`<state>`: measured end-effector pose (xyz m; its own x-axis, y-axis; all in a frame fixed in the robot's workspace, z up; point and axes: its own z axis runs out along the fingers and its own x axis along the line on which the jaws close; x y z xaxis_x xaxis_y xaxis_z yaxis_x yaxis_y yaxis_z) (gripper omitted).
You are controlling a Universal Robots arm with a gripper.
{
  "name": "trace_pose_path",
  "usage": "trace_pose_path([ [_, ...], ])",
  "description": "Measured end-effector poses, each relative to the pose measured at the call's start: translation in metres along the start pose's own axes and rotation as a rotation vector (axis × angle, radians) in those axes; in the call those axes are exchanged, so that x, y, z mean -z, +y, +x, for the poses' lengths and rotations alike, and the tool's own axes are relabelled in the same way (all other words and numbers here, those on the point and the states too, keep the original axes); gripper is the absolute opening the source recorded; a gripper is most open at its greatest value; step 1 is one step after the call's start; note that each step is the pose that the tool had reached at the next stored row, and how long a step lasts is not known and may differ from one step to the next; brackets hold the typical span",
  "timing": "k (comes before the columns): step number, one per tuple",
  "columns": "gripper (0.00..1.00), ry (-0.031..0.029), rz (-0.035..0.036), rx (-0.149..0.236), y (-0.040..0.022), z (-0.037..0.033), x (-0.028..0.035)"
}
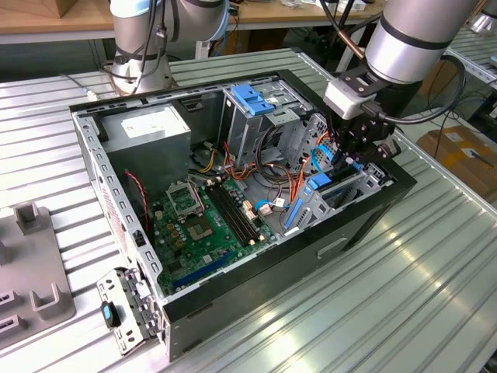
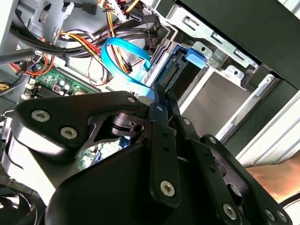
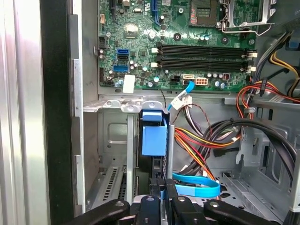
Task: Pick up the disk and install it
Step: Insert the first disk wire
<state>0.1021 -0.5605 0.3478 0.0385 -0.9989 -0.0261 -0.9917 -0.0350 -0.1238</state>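
As recorded in the exterior view, the claw (image 1: 353, 154) is found inside the open computer case (image 1: 349, 241) on the ribbed table (image 1: 435, 295), over the drive bay at the exterior view's right. The disk (image 1: 318, 185) is noted just below it, standing on edge in that bay with its light-blue frame showing.

In the first wrist view the disk (image 3: 153, 133) is seen edge-on in the bay slot, straight ahead of the claw (image 3: 162, 190). Its long axis is judged to run in line with the claw, away toward the motherboard (image 3: 178, 47). The fingers (image 3: 151, 208) are drawn nearly together with a thin blue strip in the gap. Whether that strip is gripped cannot be told.

In the second wrist view the claw (image 2: 158, 91) is aimed at the bay, and a blue flat cable (image 2: 123, 50) is looped just beside it.
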Motion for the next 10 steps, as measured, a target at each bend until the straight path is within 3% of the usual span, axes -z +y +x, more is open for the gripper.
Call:
trace_pose_path([
  [10, 0.16, 0.0003, -0.0001, 0.000, 0.0011, 0.0008, -0.0040],
])
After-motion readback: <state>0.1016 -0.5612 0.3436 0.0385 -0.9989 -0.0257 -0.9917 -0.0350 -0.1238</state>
